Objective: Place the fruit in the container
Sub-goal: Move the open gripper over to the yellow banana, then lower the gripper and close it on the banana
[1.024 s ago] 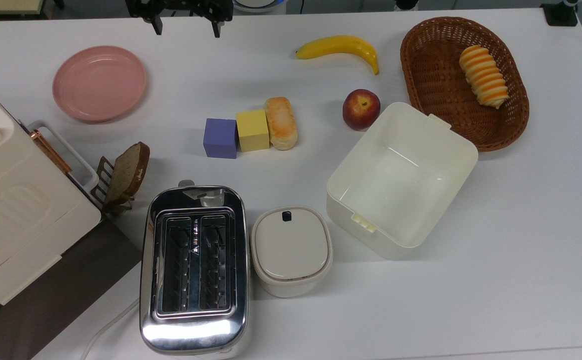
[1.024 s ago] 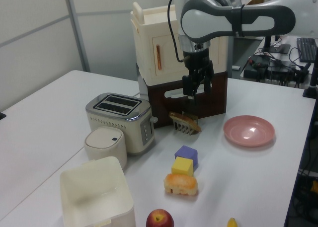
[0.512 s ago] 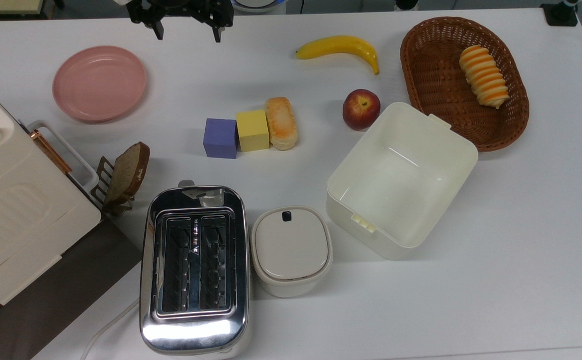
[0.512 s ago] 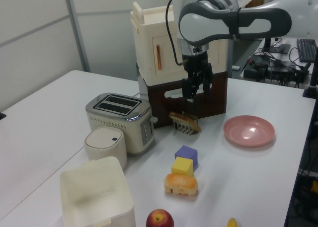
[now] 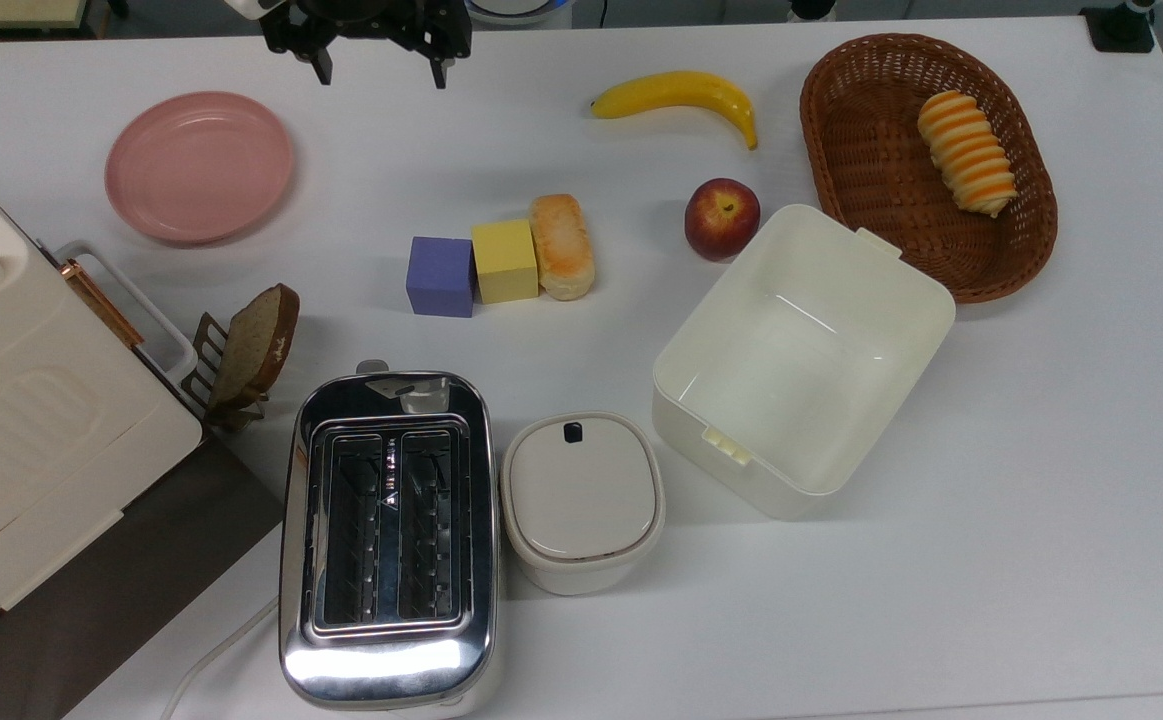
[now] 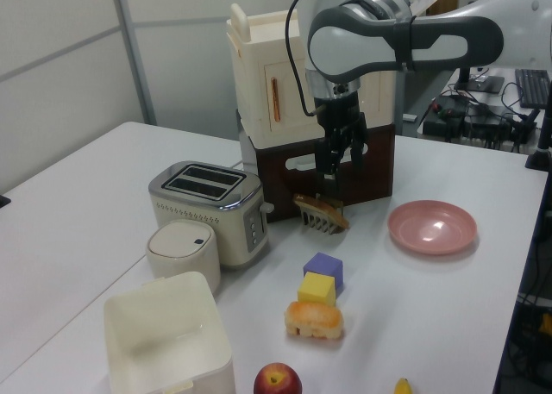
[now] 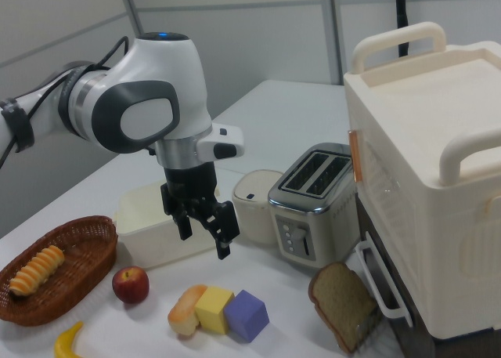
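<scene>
The gripper is hanging at the top view's 11 o'clock edge, its jaws spread wide and holding nothing, and it is sitting slightly lower in the top view than a second ago, edging toward the table's middle. In the left view the gripper is hovering above the bread slice in front of the cream oven, almost exactly where it was before. In the right view the gripper is hanging in the air over the table, with the container behind it. The banana is lying on the table at the top view's 1 o'clock, well apart from the gripper, just beside the basket and unmoved since the earlier frames. The container is standing open and empty at about 5 o'clock from the banana, with the apple touching or nearly touching its far corner. The blocks, roll, plate, toaster and pot are lying where they were.
</scene>
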Controlling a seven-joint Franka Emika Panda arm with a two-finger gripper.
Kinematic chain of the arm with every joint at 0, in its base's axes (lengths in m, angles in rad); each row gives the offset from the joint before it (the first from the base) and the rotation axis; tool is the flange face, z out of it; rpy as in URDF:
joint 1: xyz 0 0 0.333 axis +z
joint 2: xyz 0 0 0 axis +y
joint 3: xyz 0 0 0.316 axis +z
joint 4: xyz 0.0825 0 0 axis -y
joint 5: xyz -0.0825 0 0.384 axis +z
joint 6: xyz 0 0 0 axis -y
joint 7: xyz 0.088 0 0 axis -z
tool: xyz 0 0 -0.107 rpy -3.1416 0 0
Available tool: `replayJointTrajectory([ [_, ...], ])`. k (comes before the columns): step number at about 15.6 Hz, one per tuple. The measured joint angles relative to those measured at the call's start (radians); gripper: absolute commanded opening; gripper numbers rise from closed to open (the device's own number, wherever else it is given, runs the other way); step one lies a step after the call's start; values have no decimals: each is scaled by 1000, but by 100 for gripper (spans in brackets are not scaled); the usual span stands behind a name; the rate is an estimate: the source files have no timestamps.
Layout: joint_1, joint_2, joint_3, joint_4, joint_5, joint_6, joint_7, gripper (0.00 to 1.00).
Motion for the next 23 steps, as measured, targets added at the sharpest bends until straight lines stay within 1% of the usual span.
replayJointTrajectory([
  [3,31,1,9,-7,0,-2,-4,100],
  [6,98,5,13,-30,0,-2,-4,100],
  [11,270,48,19,-49,0,2,-4,100],
  [14,379,95,20,-66,0,73,-2,100],
  [17,460,138,19,-100,-2,96,-3,100],
  [21,574,150,20,-171,-7,96,-76,100],
  [23,638,150,20,-194,-26,95,-117,100],
])
